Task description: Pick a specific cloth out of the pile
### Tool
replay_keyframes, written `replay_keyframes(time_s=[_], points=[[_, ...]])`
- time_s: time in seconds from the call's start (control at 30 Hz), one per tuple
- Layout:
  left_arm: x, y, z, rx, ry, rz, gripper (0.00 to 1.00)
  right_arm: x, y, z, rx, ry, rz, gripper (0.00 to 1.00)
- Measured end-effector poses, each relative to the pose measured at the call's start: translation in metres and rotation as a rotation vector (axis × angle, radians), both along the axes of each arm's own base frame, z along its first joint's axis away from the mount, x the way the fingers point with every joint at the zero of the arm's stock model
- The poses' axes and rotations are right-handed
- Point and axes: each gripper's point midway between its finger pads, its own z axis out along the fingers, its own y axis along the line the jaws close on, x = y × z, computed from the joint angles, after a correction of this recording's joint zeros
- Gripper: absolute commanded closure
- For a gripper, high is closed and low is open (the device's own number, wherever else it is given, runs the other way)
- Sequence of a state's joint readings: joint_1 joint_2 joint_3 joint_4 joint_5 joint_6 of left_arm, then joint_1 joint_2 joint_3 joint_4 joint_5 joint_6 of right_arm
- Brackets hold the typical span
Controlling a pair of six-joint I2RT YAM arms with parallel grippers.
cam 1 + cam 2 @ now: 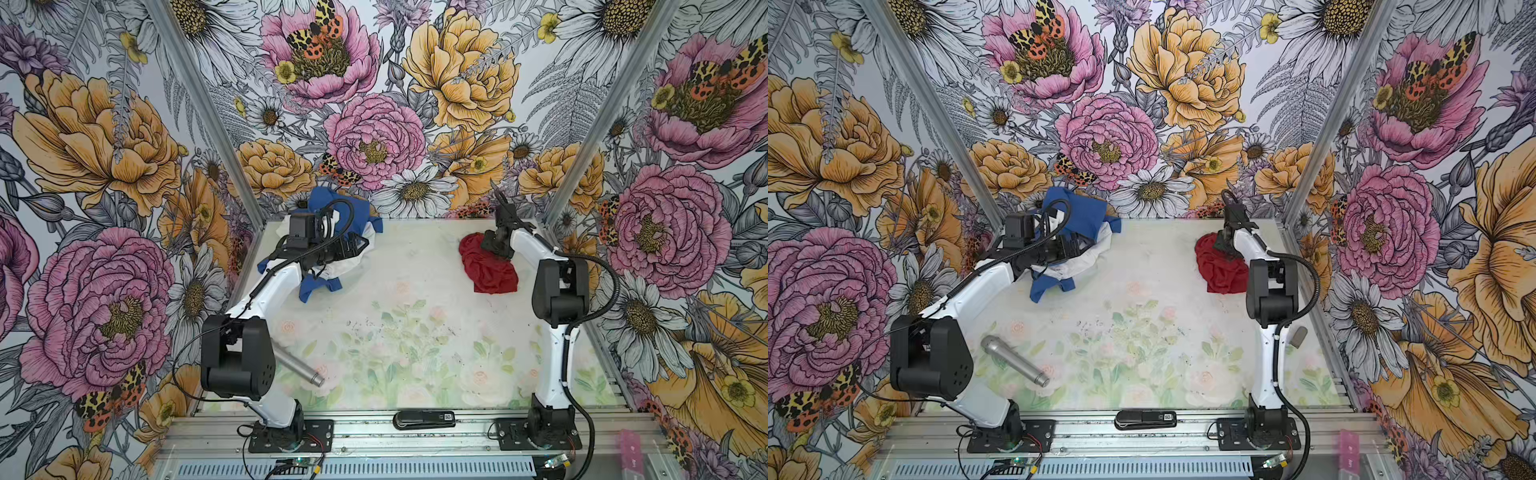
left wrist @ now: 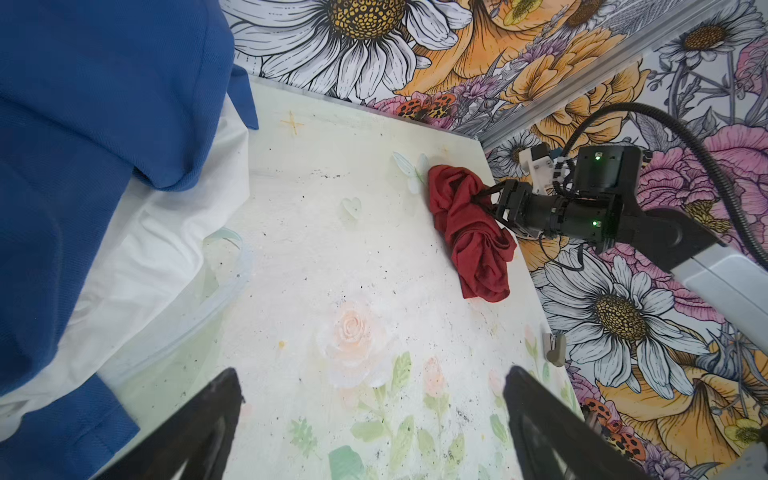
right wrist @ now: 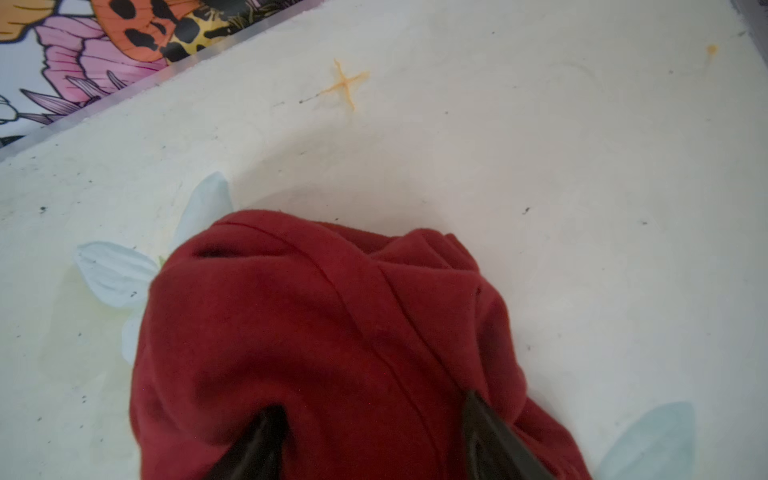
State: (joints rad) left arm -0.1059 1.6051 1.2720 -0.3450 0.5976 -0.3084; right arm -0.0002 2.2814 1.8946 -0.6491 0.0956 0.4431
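While the pile point(image 1: 1088, 216) heaps blue-and-white at far left of the table point(image 1: 415, 332), the red cloth point(image 1: 488, 270) lies well apart at right: likely soft, light, limp, best pinched at a raised fold; right gripper point(image 3: 372, 401) parted, tips in its folds; left gripper point(image 2: 372, 370) wide, empty.

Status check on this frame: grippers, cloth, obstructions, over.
Left gripper: jaws open, at edge of blue-white pile. Right gripper: jaws open, straddling red cloth, apart from pile. Metal cylinder front-left, clear of both.
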Motion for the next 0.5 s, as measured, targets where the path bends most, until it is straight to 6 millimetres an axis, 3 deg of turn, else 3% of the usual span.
replay_keyframes(time_s=[0.33,0.43,0.5], points=[[0.0,0.002,0.001,-0.006,0.001,0.0,0.01,0.009,0.003,0.034,-0.067,-0.049,0.081,0.33],[0.0,0.005,0.003,-0.008,-0.004,0.004,0.01,0.005,0.009,0.068,-0.085,-0.106,0.096,0.33],[0.0,0.007,0.007,-0.008,-0.014,0.009,0.01,-0.004,0.015,0.102,-0.097,-0.171,0.105,0.33]])
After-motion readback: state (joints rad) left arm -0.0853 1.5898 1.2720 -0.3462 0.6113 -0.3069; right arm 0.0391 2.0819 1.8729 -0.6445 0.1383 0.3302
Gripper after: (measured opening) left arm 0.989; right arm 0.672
